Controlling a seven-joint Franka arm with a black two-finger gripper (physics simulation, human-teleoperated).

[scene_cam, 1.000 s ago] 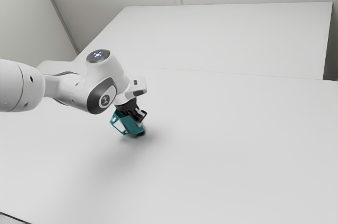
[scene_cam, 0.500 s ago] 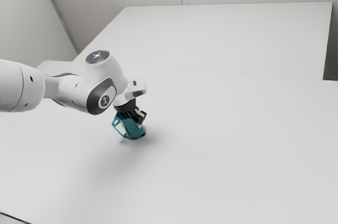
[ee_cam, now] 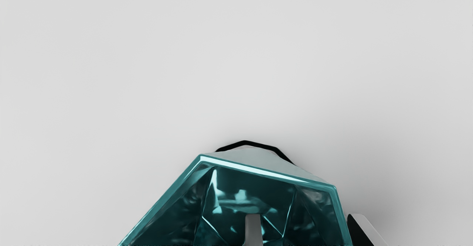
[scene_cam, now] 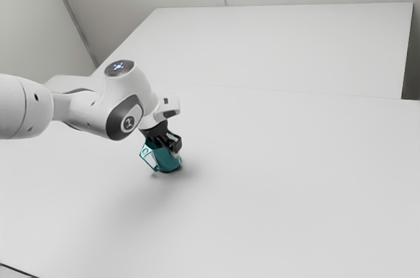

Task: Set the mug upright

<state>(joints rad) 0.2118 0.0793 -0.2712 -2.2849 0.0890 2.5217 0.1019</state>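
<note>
My gripper [ee_cam: 306, 226] stands parted across the wall of the mug [scene_cam: 169, 162], one finger inside, one outside; the mug is on the table [scene_cam: 282, 179], mouth upward and upright, so I judge righting done, only withdrawing left

Side and nearer wrist cameras overlook the mug [scene_cam: 170, 162].
</note>
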